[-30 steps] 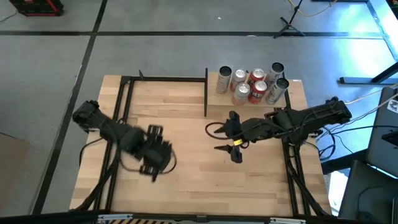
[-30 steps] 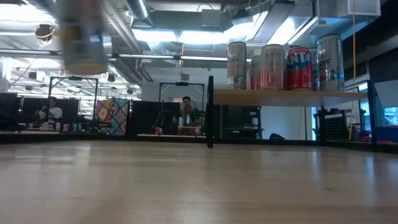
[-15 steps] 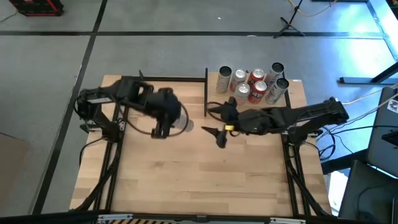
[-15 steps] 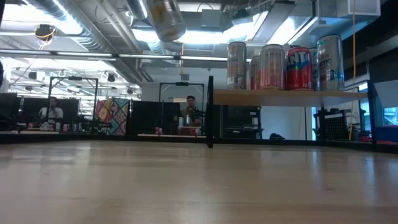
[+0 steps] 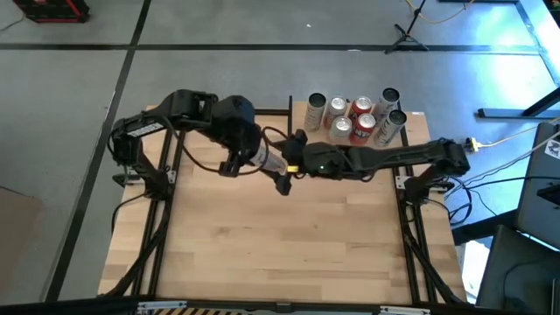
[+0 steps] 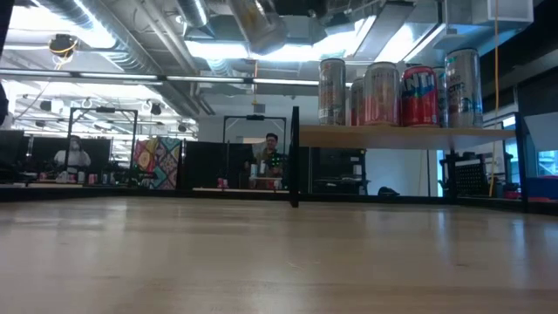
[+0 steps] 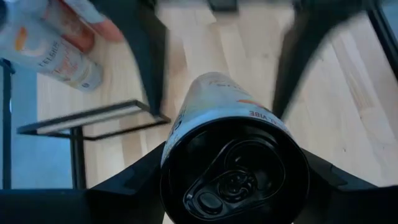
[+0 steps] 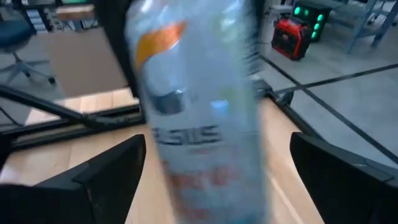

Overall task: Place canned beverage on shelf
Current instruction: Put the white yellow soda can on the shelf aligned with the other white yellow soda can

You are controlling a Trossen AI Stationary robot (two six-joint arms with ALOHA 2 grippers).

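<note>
Left pincer (image 5: 255, 157) is clamped on a pale silver can (image 5: 269, 161), held in the air just left of the shelf (image 5: 411, 131); the can lies tilted, its free end pointing toward the right pincer (image 5: 286, 168). Right pincer is spread wide, one finger on each side of the can's free end; contact can't be told from above. Right arm reaches in across the front of the shelf. Seven cans (image 5: 354, 119) stand upright on the shelf, clustered toward its rear; two of them are red. The shelf sits at the desk's (image 5: 280, 254) far right corner.

Low view: the held can (image 6: 255, 21) hangs high above the desk (image 6: 279, 262), left of the shelf (image 6: 405, 133) and above its board level, tilted. Shelf cans (image 6: 397, 92) stand in a row on the board. Neither pincer can be made out here. People sit in the room beyond.

Left wrist: the can (image 7: 235, 163) fills the space between the left pincer's fingers (image 7: 127, 183), tab end toward the camera. The right pincer's two dark fingers (image 7: 149, 53) show blurred past its far end.

Right wrist: the can (image 8: 196, 99) is close up and blurred, between the widely spread fingers (image 8: 106, 177) of the right pincer.
</note>
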